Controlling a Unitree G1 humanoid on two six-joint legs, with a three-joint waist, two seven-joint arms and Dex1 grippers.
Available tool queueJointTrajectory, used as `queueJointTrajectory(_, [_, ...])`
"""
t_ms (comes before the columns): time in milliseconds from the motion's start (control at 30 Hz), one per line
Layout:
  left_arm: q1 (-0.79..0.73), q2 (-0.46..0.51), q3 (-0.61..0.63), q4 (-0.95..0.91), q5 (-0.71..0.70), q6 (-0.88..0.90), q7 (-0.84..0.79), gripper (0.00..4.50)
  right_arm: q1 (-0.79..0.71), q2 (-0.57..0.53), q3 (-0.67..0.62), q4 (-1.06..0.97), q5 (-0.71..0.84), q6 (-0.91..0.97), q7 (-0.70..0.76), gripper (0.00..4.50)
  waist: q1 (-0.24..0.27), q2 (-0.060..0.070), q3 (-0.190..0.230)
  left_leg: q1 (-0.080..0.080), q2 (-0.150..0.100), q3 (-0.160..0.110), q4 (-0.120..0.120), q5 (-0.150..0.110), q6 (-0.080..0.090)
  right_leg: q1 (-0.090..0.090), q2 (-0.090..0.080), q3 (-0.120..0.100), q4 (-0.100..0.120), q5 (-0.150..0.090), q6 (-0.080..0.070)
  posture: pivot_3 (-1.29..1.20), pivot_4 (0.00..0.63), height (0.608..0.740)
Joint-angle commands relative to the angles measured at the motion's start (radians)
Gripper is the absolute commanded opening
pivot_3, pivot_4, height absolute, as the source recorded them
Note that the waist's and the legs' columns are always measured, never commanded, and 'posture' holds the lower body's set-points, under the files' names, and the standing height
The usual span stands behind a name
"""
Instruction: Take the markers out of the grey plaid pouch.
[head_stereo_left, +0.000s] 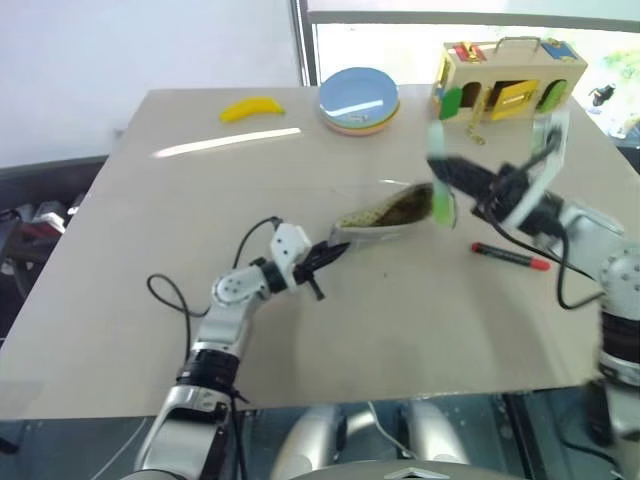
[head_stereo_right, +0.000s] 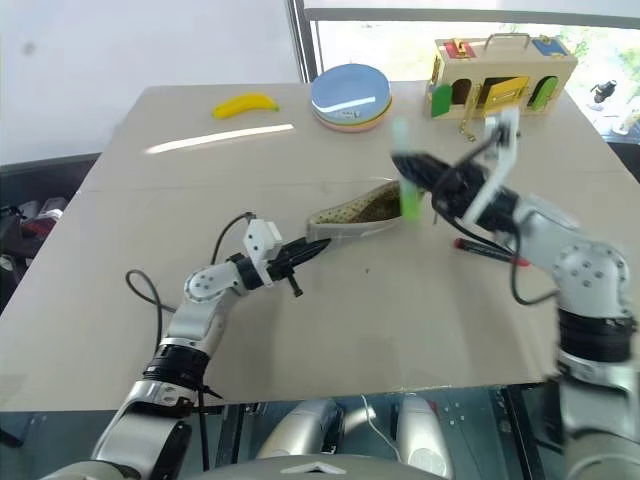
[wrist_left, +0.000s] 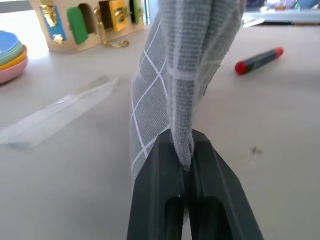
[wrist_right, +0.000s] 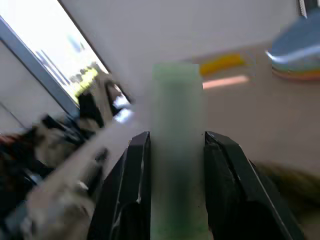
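My left gripper pinches the grey plaid fabric pouch; my right gripper clamps a green marker, red marker on the table

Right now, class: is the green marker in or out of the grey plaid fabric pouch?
Out. The right gripper holds the green marker just beside the grey plaid fabric pouch's open mouth, its whole length outside.

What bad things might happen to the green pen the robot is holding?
The green marker sits between the right gripper's fingers above the table, so a loose grip might drop it. It could roll toward the red marker. The left gripper pinches only a corner of the grey plaid pouch, which may slip free.
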Motion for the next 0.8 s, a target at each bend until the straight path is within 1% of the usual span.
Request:
queueJointTrajectory(33, [0.015,0.048,0.043,-0.04,0.002,-0.031,-0.002,0.0,0.084,-0.15,0.136,-0.005,-0.302,-0.128,0.178,0.9,-0.005,0.0,0.0,0.0,0.0,0.001,0.0,0.0,0.0,0.0,0.0,0.001,0.0,0.0,0.0,0.0,0.15,0.74])
queueJointTrajectory(100, [0.029,0.073,0.057,-0.051,0.001,-0.031,-0.001,0.0,0.115,-0.214,0.217,0.055,-0.478,-0.224,0.223,0.9,-0.005,0.0,0.0,0.001,0.0,0.003,0.0,0.0,0.0,0.0,0.0,0.003,0.001,0.0,0.0,0.0,0.15,0.74])
queueJointTrajectory(167, [0.042,0.094,0.065,-0.062,-0.001,-0.028,-0.001,0.0,0.127,-0.25,0.278,0.117,-0.621,-0.318,0.259,0.9,-0.004,0.0,0.0,0.002,0.0,0.004,0.0,0.0,0.0,0.0,0.0,0.003,0.002,0.0,0.0,0.0,0.15,0.74])
queueJointTrajectory(233, [0.056,0.113,0.071,-0.069,0.003,-0.03,-0.003,0.0,0.139,-0.273,0.323,0.16,-0.723,-0.41,0.317,1.95,-0.001,0.0,0.0,0.002,0.0,0.004,0.001,0.0,0.0,0.0,0.0,0.003,0.002,0.0,0.0,0.0,0.15,0.74])
queueJointTrajectory(267, [0.06,0.121,0.073,-0.069,0.005,-0.03,-0.002,0.0,0.142,-0.278,0.336,0.179,-0.764,-0.444,0.335,2.4,-0.001,0.0,0.0,0.002,0.0,0.004,0.0,0.0,0.0,0.0,0.0,0.003,0.001,0.0,0.0,0.0,0.15,0.74])
queueJointTrajectory(367, [0.069,0.137,0.08,-0.071,0.006,-0.028,0.007,0.0,0.139,-0.26,0.319,0.213,-0.843,-0.497,0.322,3.86,0.001,0.0,0.0,0.002,0.001,0.004,0.0,0.0,0.0,0.0,0.0,0.003,0.001,0.0,0.0,0.0,0.15,0.74])
queueJointTrajectory(400, [0.071,0.14,0.083,-0.076,0.006,-0.026,0.013,0.0,0.143,-0.261,0.302,0.206,-0.841,-0.501,0.335,4.2,0.001,0.0,0.0,0.002,0.001,0.003,0.0,0.0,0.0,0.0,0.0,0.003,0.001,0.0,0.0,0.0,0.15,0.74])
queueJointTrajectory(433, [0.072,0.143,0.086,-0.079,0.006,-0.024,0.017,0.68,0.146,-0.261,0.288,0.2,-0.84,-0.504,0.348,4.5,0.002,0.0,0.0,0.002,0.001,0.003,0.0,0.0,0.0,0.0,0.0,0.003,0.001,0.0,0.0,0.0,0.15,0.74])
queueJointTrajectory(467, [0.073,0.148,0.085,-0.086,0.004,-0.019,0.015,0.93,0.153,-0.258,0.264,0.185,-0.832,-0.523,0.36,4.5,0.002,0.0,0.0,0.002,0.001,0.003,0.0,0.0,0.0,0.0,0.0,0.003,0.001,0.0,0.0,0.0,0.15,0.74])
queueJointTrajectory(533, [0.079,0.156,0.083,-0.106,-0.005,-0.008,0.008,1.89,0.168,-0.24,0.21,0.152,-0.795,-0.523,0.371,4.5,0.003,0.0,0.0,0.002,0.001,0.003,0.0,0.0,0.0,0.0,0.0,0.003,0.001,0.0,0.0,0.0,0.15,0.74])
queueJointTrajectory(567, [0.086,0.16,0.085,-0.117,-0.011,-0.002,0.007,2.23,0.183,-0.228,0.176,0.122,-0.759,-0.498,0.375,4.5,0.003,0.0,0.0,0.002,0.001,0.002,0.0,0.0,0.0,0.0,0.0,0.003,0.0,0.0,0.0,0.0,0.15,0.74])
queueJointTrajectory(633, [0.092,0.182,0.115,-0.12,0.008,-0.04,0.037,3.23,0.299,-0.209,0.045,0.009,-0.625,-0.438,0.401,4.5,0.008,0.0,0.0,0.001,0.001,0.002,0.0,0.0,0.0,0.0,0.0,0.003,0.0,0.0,0.0,0.0,0.15,0.74])
queueJointTrajectory(700, [0.094,0.206,0.14,-0.106,0.031,-0.079,0.061,4.18,0.386,-0.198,-0.036,-0.065,-0.562,-0.403,0.408,4.5,0.016,0.0,0.0,0.0,0.001,0.0,0.0,0.0,0.0,0.0,0.0,0.001,-0.001,0.0,0.0,0.0,0.15,0.74])
queueJointTrajectory(733, [0.091,0.222,0.153,-0.085,0.057,-0.112,0.083,4.35,0.431,-0.192,-0.069,-0.089,-0.551,-0.393,0.404,4.5,0.018,0.0,0.0,0.0,0.001,0.0,0.0,0.0,0.0,0.0,0.0,0.001,-0.001,0.0,0.0,0.0,0.15,0.74])
queueJointTrajectory(800, [0.094,0.252,0.174,-0.048,0.1,-0.175,0.119,4.35,0.517,-0.173,-0.14,-0.126,-0.531,-0.392,0.396,4.5,0.025,0.0,0.0,0.001,0.001,0.0,0.0,0.0,0.0,0.001,0.0,0.001,-0.001,0.0,0.0,0.0,0.15,0.74])
